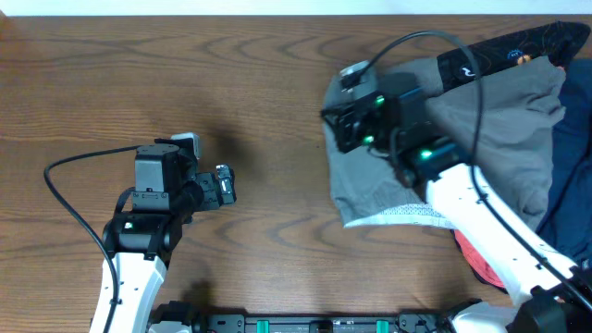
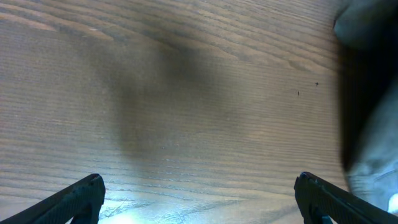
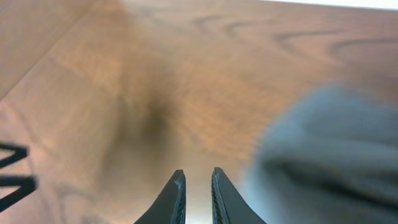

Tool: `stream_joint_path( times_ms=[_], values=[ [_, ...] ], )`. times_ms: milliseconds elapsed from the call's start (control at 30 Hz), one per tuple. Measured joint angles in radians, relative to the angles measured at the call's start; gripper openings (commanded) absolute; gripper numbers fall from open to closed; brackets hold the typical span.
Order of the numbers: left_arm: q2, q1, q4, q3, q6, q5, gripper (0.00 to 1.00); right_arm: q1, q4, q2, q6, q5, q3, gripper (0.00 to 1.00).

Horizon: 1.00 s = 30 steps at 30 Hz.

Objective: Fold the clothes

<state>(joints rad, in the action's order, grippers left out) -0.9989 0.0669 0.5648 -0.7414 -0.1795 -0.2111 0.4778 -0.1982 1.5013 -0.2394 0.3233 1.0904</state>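
The job looks to be at its start: the grey shorts (image 1: 504, 129) lie rumpled and unfolded, so the step in hand seems to be getting one garment out of the heap and spread flat. The right gripper (image 3: 197, 182) hangs over the shorts' left edge. Its fingers are drawn almost together with only a thin slit between them, and no cloth shows between the tips. The blurred wrist view does not settle whether any fabric is caught lower down. In that view the grey cloth lies just off to the gripper's right, with bare table (image 1: 185, 74) ahead of its tips. The shorts' pale speckled waistband lining (image 1: 407, 215) is turned out just beside the right forearm. The left gripper (image 1: 228, 185) has its fingers spread wide with nothing between them, and it points across open wood toward the shorts, which are well apart from it. As a judgement, the next move calls for a firm pinch on the waistband or a hem, then a drag onto the open wood ahead of the left gripper so that both can flatten the cloth. By count there are four garments: one pair of grey shorts, one navy garment (image 1: 572, 194), one black printed garment (image 1: 518, 44) and one red garment (image 1: 474, 252). The last three lie behind the right gripper, along its arm. There are two grippers.
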Motion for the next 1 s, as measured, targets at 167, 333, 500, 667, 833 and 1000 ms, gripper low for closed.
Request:
stream_joint_path(
  times_ms=[167,333,500,667,833,1000],
  values=[
    [0.0,0.0,-0.001,0.0,0.0,0.0,0.98,0.069,-0.111,0.085,-0.023,-0.049,0.002,0.59],
    [0.0,0.0,0.001,0.0,-0.021,-0.005,0.98,0.024,-0.275,0.08,-0.047,-0.232,0.0,0.83],
    [-0.005,0.001,-0.03,0.0,-0.118,-0.104,0.98,-0.139,-0.426,-0.004,-0.074,-0.37,0.0,0.99],
    [-0.077,0.055,-0.12,0.0,-0.208,-0.207,0.98,-0.351,-0.561,-0.106,-0.072,-0.432,0.0,0.99],
    [-0.224,0.203,-0.229,0.0,-0.284,-0.248,0.98,-0.494,-0.653,-0.143,-0.072,-0.451,0.0,0.99],
    [-0.414,0.387,-0.383,0.0,-0.38,-0.264,0.96,-0.58,-0.718,-0.144,-0.072,-0.456,0.0,0.99]
  ],
)
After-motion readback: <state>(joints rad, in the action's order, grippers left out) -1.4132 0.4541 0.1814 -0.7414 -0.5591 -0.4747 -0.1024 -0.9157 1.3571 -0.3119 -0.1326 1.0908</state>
